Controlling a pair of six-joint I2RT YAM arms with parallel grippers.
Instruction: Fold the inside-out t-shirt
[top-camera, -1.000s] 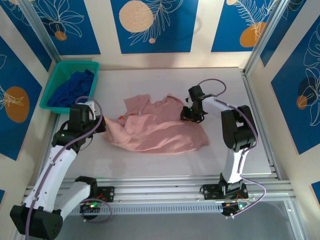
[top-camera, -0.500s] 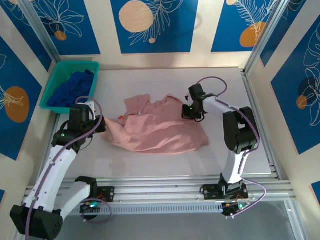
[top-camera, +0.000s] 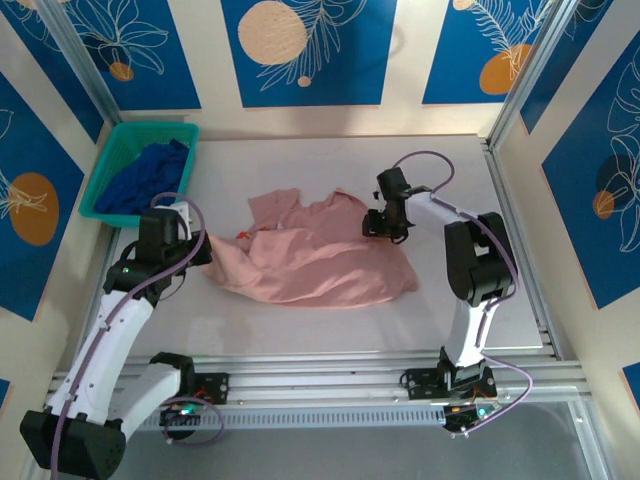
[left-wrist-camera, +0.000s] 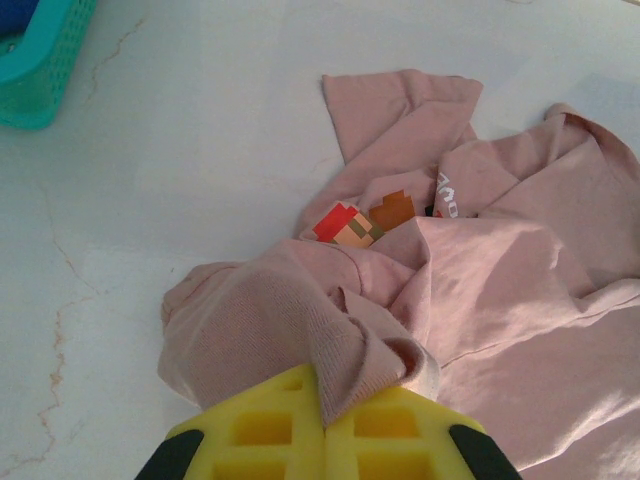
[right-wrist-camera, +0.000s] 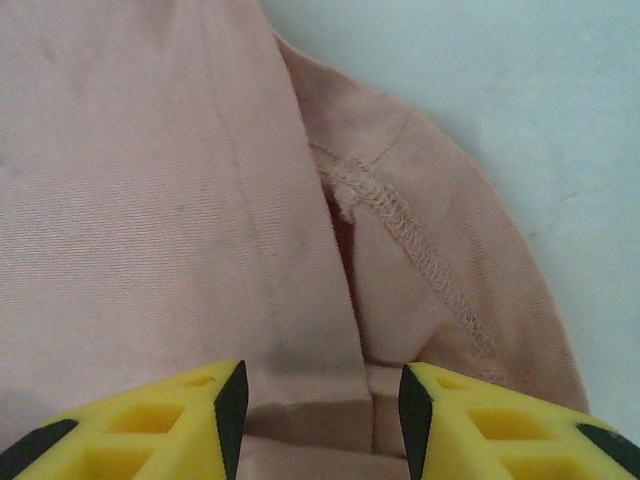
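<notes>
The inside-out t-shirt (top-camera: 320, 268) lies crumpled, dusty pink, in the middle of the white table (top-camera: 300, 330). My left gripper (top-camera: 200, 250) is at its left end, yellow jaws shut on a bunched ribbed fold (left-wrist-camera: 325, 395). In the left wrist view a small red, yellow and brown print (left-wrist-camera: 365, 220) peeks out between folds of the shirt (left-wrist-camera: 500, 290). My right gripper (top-camera: 386, 228) hovers low over the shirt's far right part. Its jaws stand open (right-wrist-camera: 320, 400) above flat pink cloth (right-wrist-camera: 150, 200) and a stitched hem (right-wrist-camera: 410, 225), with nothing pinched between them.
A teal basket (top-camera: 110, 150) holding a dark blue garment (top-camera: 145, 175) stands at the table's far left corner; its corner shows in the left wrist view (left-wrist-camera: 35, 70). Metal frame rails run along the right side (top-camera: 515, 230) and the near edge.
The right gripper's jaws have parted over the cloth and the wrist shifted slightly toward the far side. The left arm and its hold on the shirt are unchanged.
</notes>
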